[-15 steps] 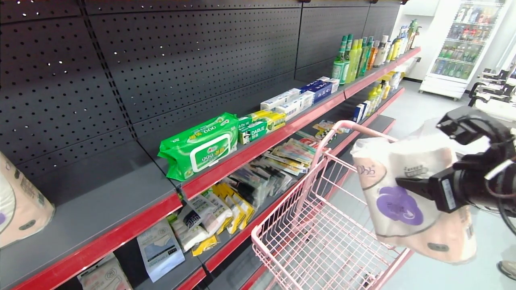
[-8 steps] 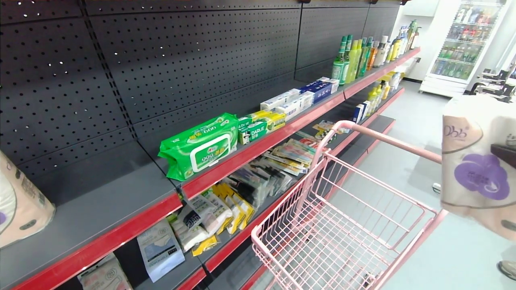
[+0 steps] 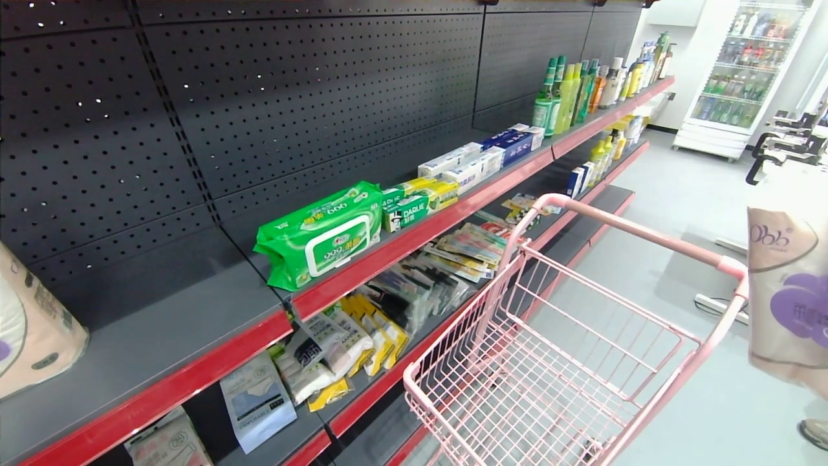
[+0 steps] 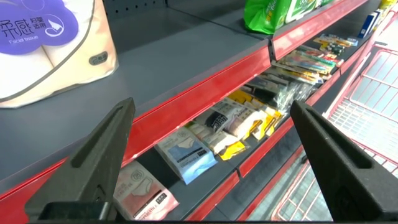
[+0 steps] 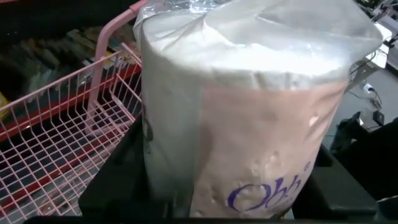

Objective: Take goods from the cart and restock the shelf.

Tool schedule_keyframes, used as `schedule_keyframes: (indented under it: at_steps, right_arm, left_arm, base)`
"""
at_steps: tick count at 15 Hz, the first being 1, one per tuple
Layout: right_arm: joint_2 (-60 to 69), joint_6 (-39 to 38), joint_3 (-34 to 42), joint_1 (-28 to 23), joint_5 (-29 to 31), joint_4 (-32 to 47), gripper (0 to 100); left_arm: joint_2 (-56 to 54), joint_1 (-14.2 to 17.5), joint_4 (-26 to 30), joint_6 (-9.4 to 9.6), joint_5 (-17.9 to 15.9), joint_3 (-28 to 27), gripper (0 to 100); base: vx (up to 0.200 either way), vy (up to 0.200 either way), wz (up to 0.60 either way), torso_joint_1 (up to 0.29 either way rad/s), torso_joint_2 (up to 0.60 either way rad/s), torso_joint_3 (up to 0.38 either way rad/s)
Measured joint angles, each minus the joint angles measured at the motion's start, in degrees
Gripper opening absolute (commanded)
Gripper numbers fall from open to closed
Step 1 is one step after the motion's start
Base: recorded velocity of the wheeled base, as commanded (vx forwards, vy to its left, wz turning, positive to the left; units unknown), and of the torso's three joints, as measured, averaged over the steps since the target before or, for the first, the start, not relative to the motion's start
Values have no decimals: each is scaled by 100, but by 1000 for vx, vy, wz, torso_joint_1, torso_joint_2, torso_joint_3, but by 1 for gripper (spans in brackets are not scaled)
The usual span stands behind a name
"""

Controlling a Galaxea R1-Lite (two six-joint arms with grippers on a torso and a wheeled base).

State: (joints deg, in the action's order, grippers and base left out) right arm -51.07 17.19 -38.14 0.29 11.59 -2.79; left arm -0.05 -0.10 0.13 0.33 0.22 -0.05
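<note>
Head view looks along a dark grey metal shelf [image 3: 162, 388] with a red front edge and a black perforated back wall [image 3: 291, 84], and a pink wire cart [image 3: 647, 234] stands just beside it. At the right edge of this view a plastic-wrapped pack of toilet paper rolls [image 3: 786, 285], pale pink with a purple mark, hangs upright in the air, just beside the handle of the cart and well apart from the shelf. In the right wrist view the right gripper [image 5: 227, 183] is clamped on this pack: a black finger [image 5: 118, 177] presses on each side of its lower part, and the pink wire basket of the cart is seen near it. In the left wrist view the left gripper [image 4: 211, 109] has its two black fingers spread wide apart, and it is in front of the red edge of the shelf. On the top board, at the left end, a second pack [image 3: 29, 330] of the same toilet paper stands. A bare grey stretch lies between it and a soft green pack of wet wipes [image 3: 320, 233]. Further along are small toothpaste boxes [image 3: 417, 202], and then tall green and yellow bottles [image 3: 564, 90]. The board below holds many flat packets [image 3: 362, 336] lying close together.
</note>
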Motion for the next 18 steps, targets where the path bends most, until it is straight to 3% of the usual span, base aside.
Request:
schedule_keyframes:
  at_steps: [18]
  right_arm:
    - [82, 5, 384, 30, -24, -43, 0]
  left_arm:
    - [0, 0, 2, 2, -4, -5, 100]
  base:
    - [0, 0, 0, 154, -334, -181]
